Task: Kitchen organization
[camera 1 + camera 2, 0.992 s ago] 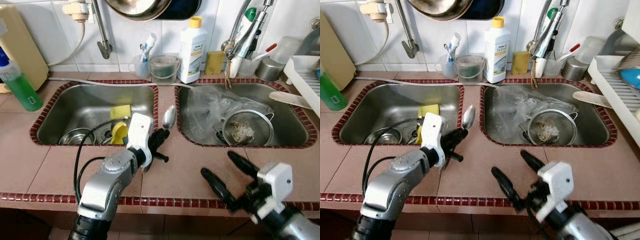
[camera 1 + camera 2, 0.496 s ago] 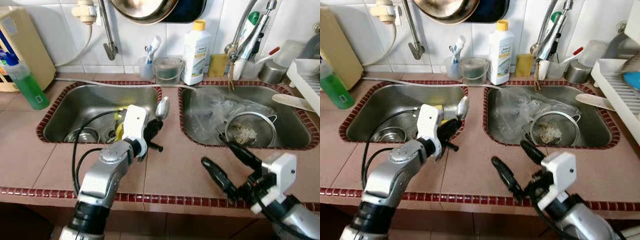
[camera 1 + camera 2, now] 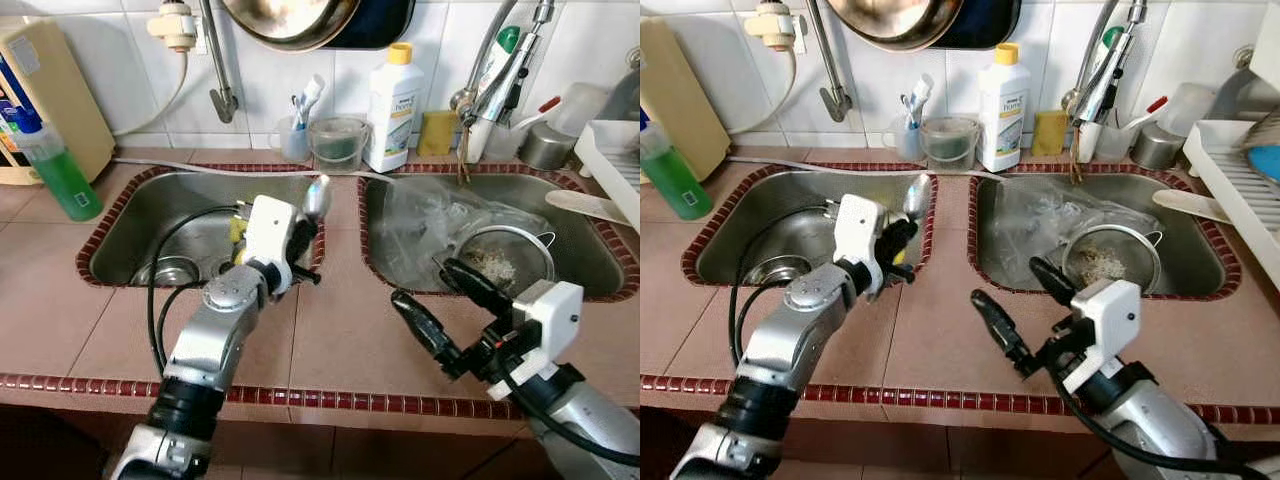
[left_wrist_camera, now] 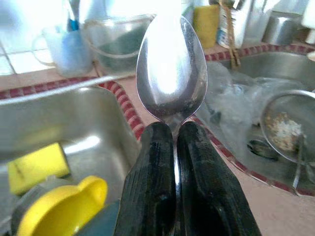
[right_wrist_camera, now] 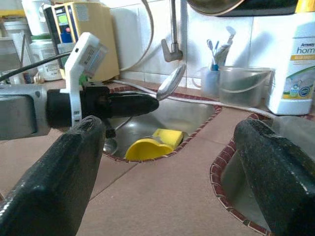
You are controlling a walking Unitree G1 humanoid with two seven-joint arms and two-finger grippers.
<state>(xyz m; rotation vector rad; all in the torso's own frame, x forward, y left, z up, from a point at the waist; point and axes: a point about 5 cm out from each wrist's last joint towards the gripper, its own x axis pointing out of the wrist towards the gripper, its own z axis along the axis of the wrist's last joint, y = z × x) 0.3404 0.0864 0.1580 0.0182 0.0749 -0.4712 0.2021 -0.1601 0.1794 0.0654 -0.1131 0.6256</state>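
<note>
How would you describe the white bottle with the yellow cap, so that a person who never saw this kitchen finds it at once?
Find the double sink in the tiled counter, then look at the ledge behind the strip that divides the two basins. The white bottle stands upright there against the wall tiles, between a clear plastic container and a yellow sponge. It is the only tall white bottle with a yellow cap.
</note>
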